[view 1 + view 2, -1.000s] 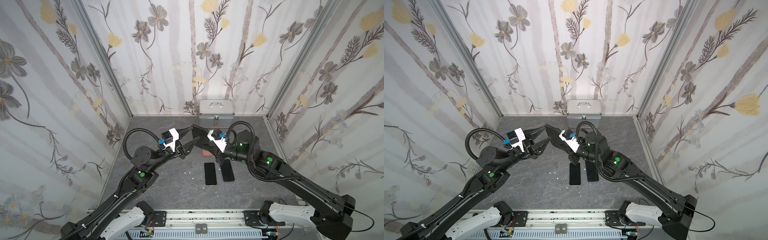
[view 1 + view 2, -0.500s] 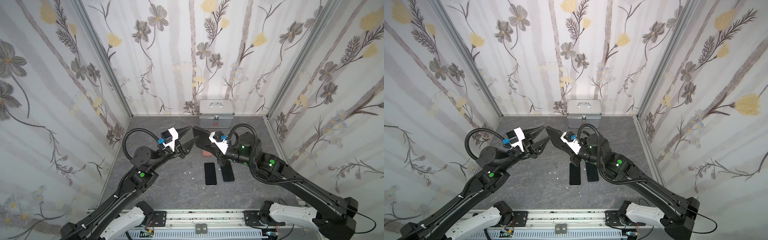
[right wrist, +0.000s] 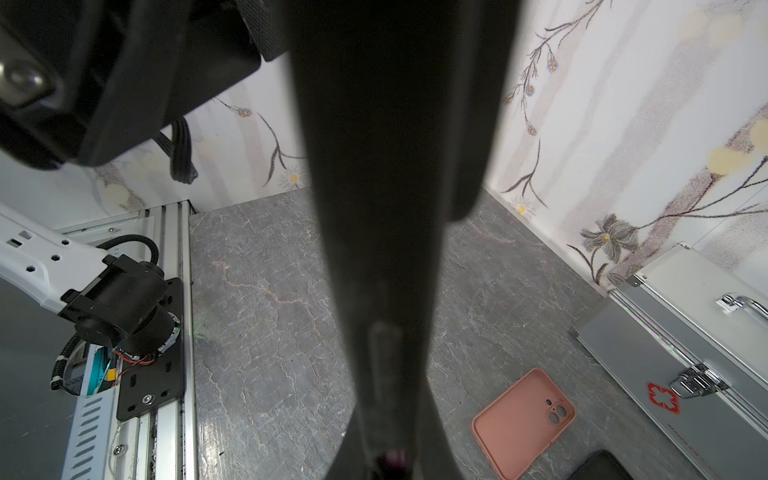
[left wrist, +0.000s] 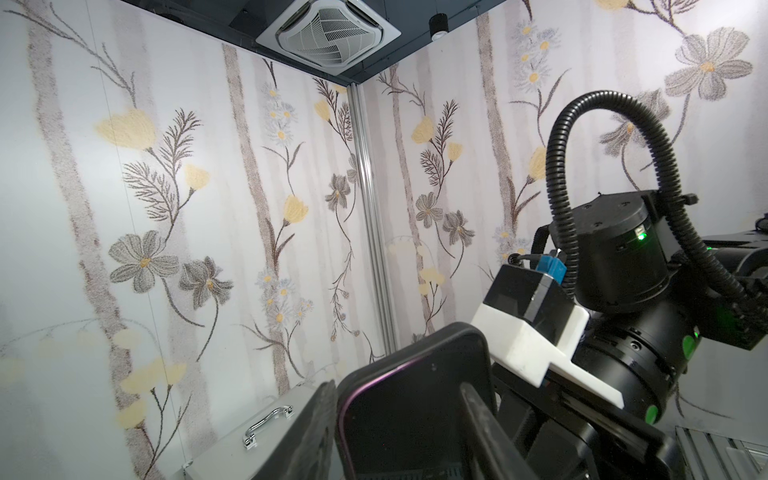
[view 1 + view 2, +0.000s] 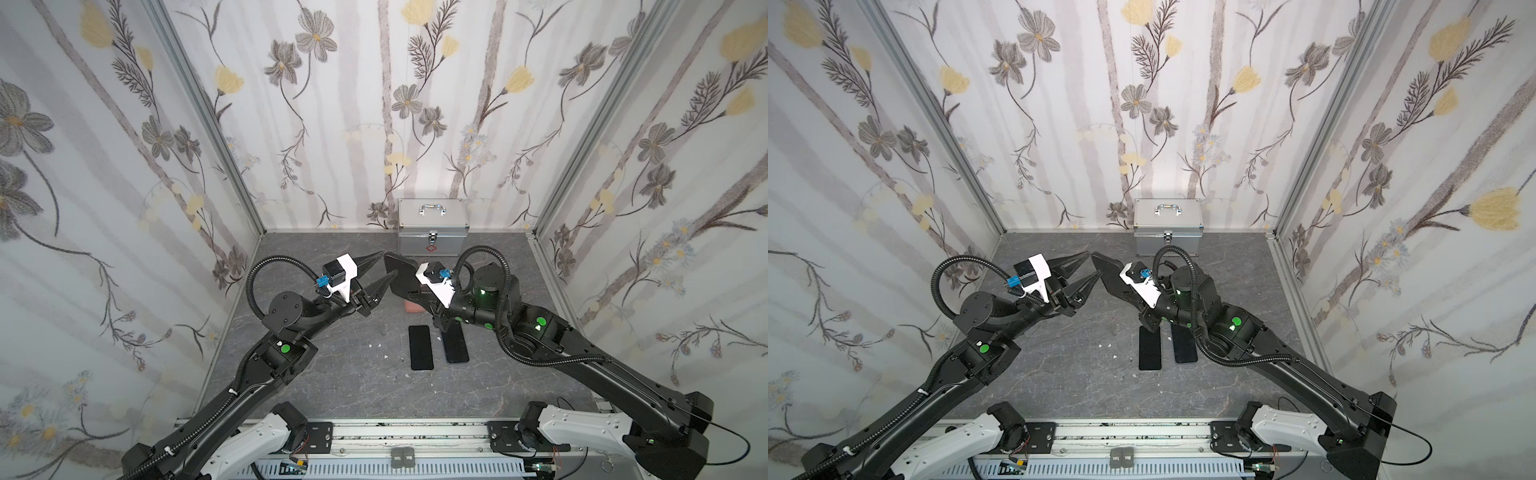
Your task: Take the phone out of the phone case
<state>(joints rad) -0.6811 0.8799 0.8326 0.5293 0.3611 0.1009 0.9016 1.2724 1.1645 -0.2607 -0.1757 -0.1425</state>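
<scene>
The right gripper [image 5: 410, 286] is pinching the phone [image 4: 395, 428] out toward nine o'clock so the open-jawed left gripper [image 5: 381, 267] is straddling its case [image 4: 436, 341].

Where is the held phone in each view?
In a top view: phone mid-air at centre, box behind.
In a top view: same spot, box behind.
Left wrist: close up in the foreground, box beside it.
Right wrist: blurred dark band through the middle, box off to one side.
Shared landmark: the box.

Right jaws clamping cased phone [image 5: 400, 270] aloft, left jaws spread at its edge, two phones [image 5: 420, 347] below
</scene>
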